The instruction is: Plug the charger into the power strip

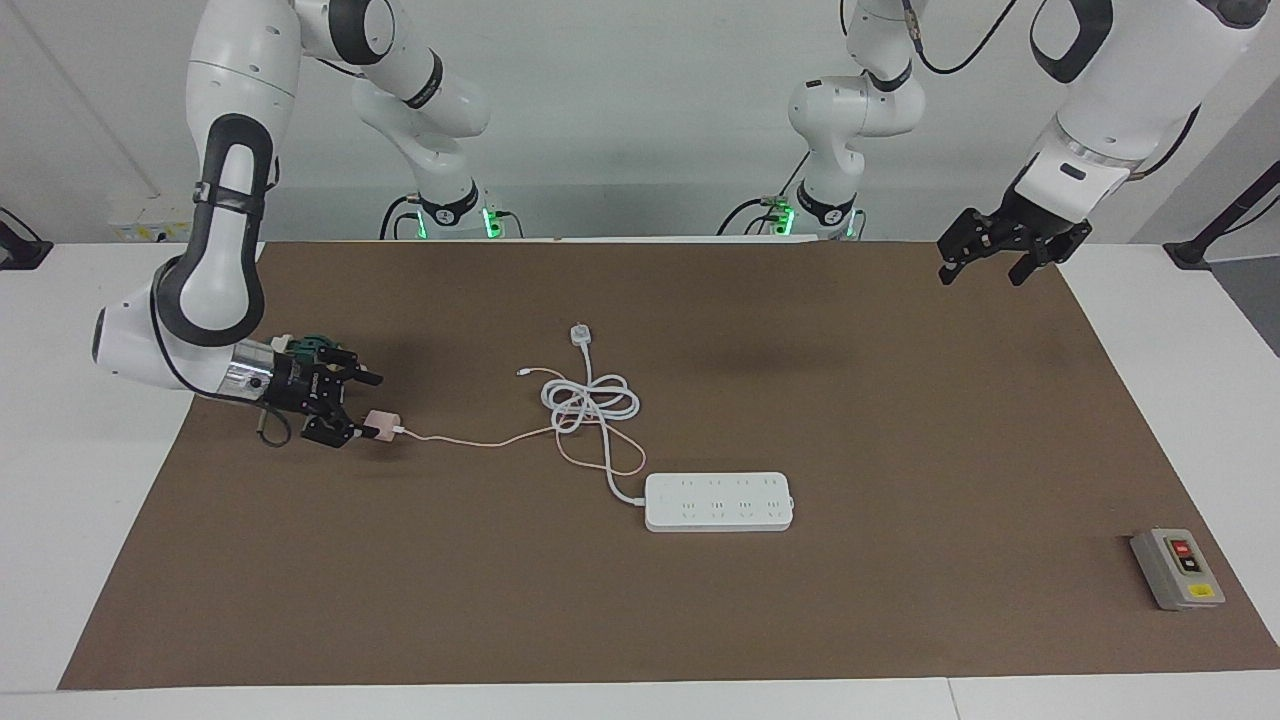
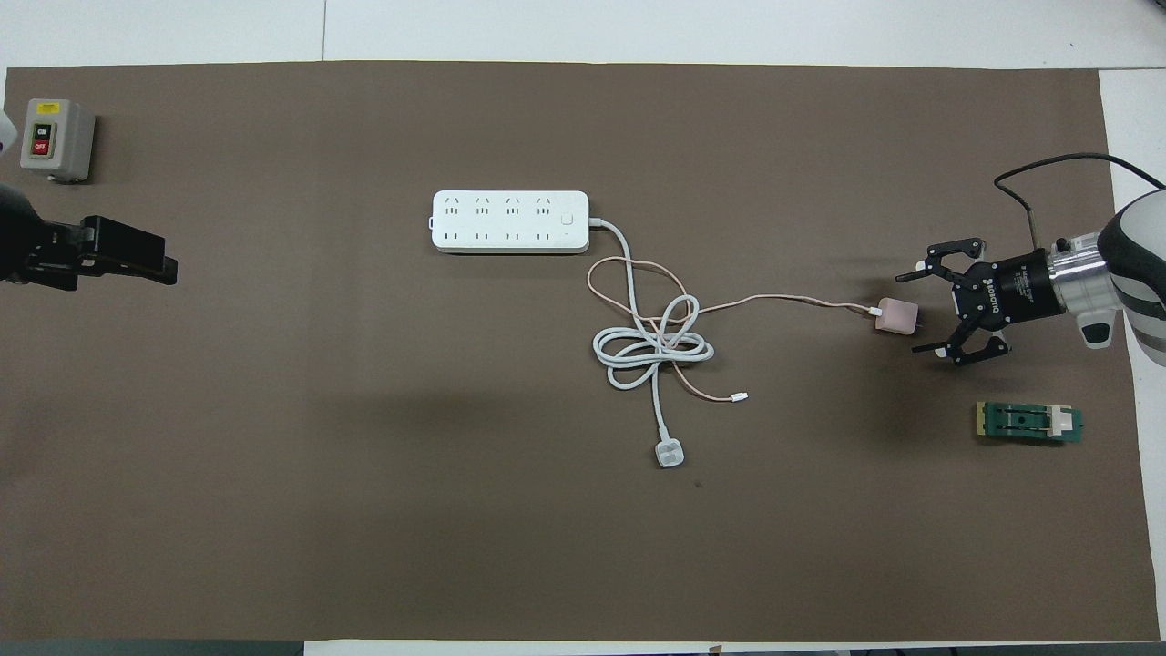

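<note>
Reaching low along the mat, the right gripper (image 1: 362,407) has its jaws spread wide either side of the charger's (image 1: 380,425) pronged end, not yet closed on it. That pale-pink cube lies on the mat toward the right arm's end, its thin cable (image 2: 783,299) trailing to the tangle of cords beside the power strip (image 1: 719,501), well apart. Nothing is plugged in: grasping, carrying and inserting all remain. The left gripper (image 1: 985,258) waits in the air, fingers apart, over the mat at the left arm's end

High opposed cameras (shared mat (image 1: 900,420))
</note>
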Tool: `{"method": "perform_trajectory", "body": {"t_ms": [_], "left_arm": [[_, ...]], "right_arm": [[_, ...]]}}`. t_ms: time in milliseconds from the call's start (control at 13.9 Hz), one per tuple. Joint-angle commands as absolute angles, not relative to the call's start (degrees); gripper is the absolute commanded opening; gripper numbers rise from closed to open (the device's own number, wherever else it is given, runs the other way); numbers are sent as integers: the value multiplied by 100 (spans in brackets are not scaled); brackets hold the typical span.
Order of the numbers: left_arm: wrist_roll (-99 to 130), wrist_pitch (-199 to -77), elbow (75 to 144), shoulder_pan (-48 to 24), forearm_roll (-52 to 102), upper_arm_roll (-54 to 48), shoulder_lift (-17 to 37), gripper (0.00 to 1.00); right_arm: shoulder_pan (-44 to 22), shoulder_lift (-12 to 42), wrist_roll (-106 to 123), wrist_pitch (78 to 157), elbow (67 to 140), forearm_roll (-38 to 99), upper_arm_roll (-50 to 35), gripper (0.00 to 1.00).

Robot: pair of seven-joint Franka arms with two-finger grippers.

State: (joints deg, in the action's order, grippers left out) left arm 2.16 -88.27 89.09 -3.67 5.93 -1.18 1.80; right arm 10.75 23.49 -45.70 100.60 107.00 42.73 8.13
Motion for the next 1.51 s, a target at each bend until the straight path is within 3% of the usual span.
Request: {"method": "perform_trajectory", "body": {"t_ms": [0, 360, 792, 936, 1080, 1224, 1368, 1440], "left_arm": [[237, -8895, 8939, -606, 712, -79, 465, 100], [202, -8500, 8956, -712, 799, -88, 554, 100], [458, -8270, 8895, -554, 2302, -70, 624, 100], [282, -8279, 8903, -458, 3131, -53, 816, 100], [-138, -8131, 8965, 6, 4293, -53, 1359, 100], [-736, -8042, 8965, 210, 5015, -53, 1931, 100], [-1272, -8024, 9009, 351, 5378, -62, 2319, 100], [-1570, -8042, 9061, 369, 5457, -70, 2442, 100]], "right_arm": [[1160, 2513, -4632, 10072, 10582, 4473, 765, 100], [1134, 2654, -4317, 10318, 10582, 4641, 773, 100], [1178, 2760, -3930, 10643, 10696, 4772, 773, 100], [1178, 2769, -3885, 10661, 10714, 4808, 773, 100], [1186, 2830, -3701, 10687, 10758, 4869, 773, 99], [1265, 2909, -3578, 10670, 10749, 4957, 773, 72], [1266, 2909, -3577, 10644, 10723, 4957, 773, 52], [1266, 2918, -3577, 10652, 10731, 4957, 773, 33]]}}
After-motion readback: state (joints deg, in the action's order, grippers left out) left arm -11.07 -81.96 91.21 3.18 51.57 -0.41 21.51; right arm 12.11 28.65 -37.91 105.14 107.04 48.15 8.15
